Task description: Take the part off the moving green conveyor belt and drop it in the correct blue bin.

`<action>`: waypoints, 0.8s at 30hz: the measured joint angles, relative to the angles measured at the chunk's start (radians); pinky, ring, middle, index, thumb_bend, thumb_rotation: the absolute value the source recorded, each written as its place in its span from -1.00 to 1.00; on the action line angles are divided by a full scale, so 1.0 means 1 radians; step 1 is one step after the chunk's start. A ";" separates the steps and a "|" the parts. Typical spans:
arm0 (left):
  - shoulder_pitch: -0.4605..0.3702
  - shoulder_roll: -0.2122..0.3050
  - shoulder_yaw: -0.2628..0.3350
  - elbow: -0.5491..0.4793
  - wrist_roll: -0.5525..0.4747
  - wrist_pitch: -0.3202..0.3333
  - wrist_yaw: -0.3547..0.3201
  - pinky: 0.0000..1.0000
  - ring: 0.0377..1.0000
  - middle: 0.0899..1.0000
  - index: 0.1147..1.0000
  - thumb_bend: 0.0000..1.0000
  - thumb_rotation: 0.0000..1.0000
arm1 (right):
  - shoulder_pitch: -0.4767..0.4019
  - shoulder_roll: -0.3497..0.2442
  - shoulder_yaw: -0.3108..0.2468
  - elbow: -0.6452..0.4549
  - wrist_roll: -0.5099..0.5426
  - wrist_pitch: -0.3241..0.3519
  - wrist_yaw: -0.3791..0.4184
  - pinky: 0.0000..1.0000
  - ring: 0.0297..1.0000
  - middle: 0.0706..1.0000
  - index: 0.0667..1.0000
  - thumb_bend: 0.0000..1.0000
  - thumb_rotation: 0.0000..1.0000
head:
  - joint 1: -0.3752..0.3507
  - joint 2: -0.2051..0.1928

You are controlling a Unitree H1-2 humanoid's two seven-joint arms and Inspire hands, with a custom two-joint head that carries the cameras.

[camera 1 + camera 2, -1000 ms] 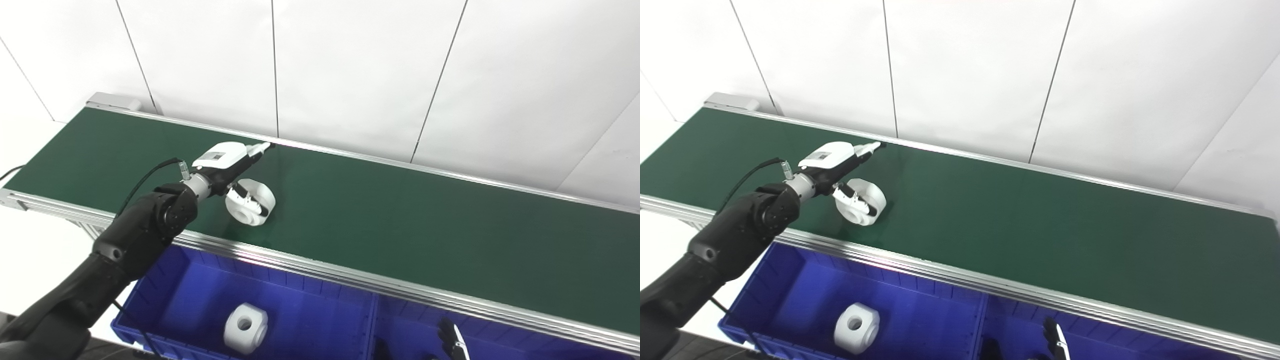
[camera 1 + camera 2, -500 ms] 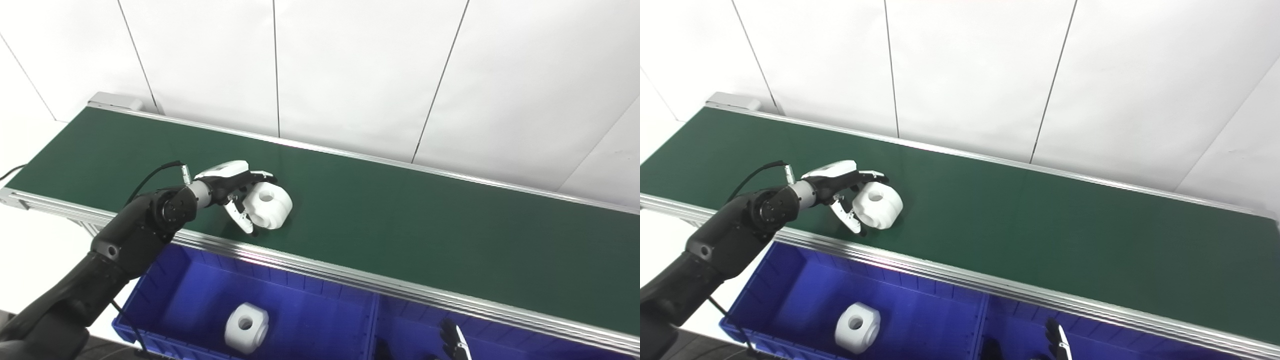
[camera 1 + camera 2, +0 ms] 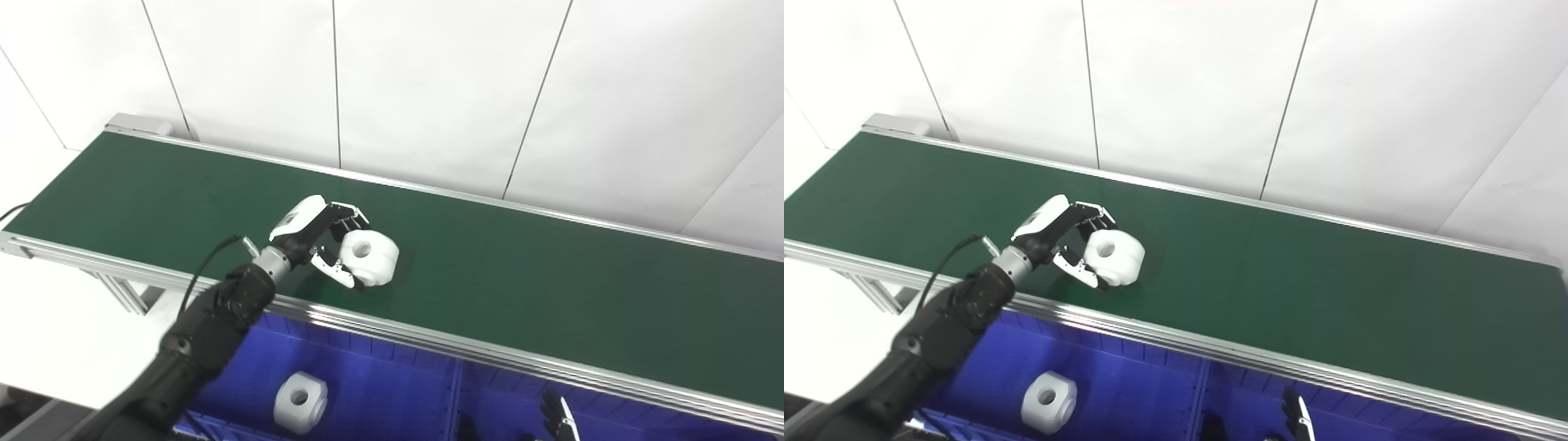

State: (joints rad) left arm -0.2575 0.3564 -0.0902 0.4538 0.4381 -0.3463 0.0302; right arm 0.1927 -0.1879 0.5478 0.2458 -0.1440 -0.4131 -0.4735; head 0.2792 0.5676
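Note:
A white rounded part [image 3: 369, 258] with a hole through it lies on the green conveyor belt [image 3: 520, 288], near the belt's front edge. My left hand [image 3: 318, 236] reaches over the belt from the left and is shut on the part, with fingers curled over its upper left side and the thumb pressed against its lower left side. Only the fingertips of my right hand [image 3: 556, 416] show, at the bottom edge over the right blue bin [image 3: 508, 392]; they are spread with nothing between them.
Below the belt's aluminium front rail [image 3: 465, 349] sits the left blue bin [image 3: 380, 367] with another white part [image 3: 299, 402] inside. A divider wall [image 3: 455, 392] separates the two bins. White wall panels stand behind the belt.
The part has travelled to the right along the belt. My left hand followed it, turned, and curled its fingers and thumb around it. The right hand has stayed put.

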 measured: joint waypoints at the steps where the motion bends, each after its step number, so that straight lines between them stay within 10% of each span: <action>1: 0.000 -0.009 0.000 0.000 -0.003 -0.003 0.008 -0.06 -0.19 -0.10 -0.06 -0.01 -1.00 | 0.001 0.000 0.000 0.000 0.000 0.000 0.000 0.83 0.82 0.81 0.84 0.27 0.95 | 0.000 0.000; 9: 0.027 -0.031 0.039 -0.050 -0.070 -0.026 0.018 -0.11 -0.22 -0.11 -0.03 -0.01 -1.00 | 0.007 0.006 0.001 -0.003 -0.002 0.000 -0.009 0.79 0.79 0.80 0.81 0.32 0.92 | -0.096 0.043; 24: 0.356 -0.028 0.016 -0.385 -0.177 -0.089 0.017 -0.18 -0.23 -0.11 -0.03 -0.01 -1.00 | 0.031 0.057 -0.015 -0.084 -0.048 -0.001 0.034 0.71 0.77 0.80 0.82 0.28 0.65 | -0.328 0.183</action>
State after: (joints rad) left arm 0.0988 0.3288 -0.0746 0.0688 0.2610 -0.4356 0.0469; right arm 0.2237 -0.1308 0.5333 0.1623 -0.1921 -0.4137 -0.4394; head -0.0491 0.7501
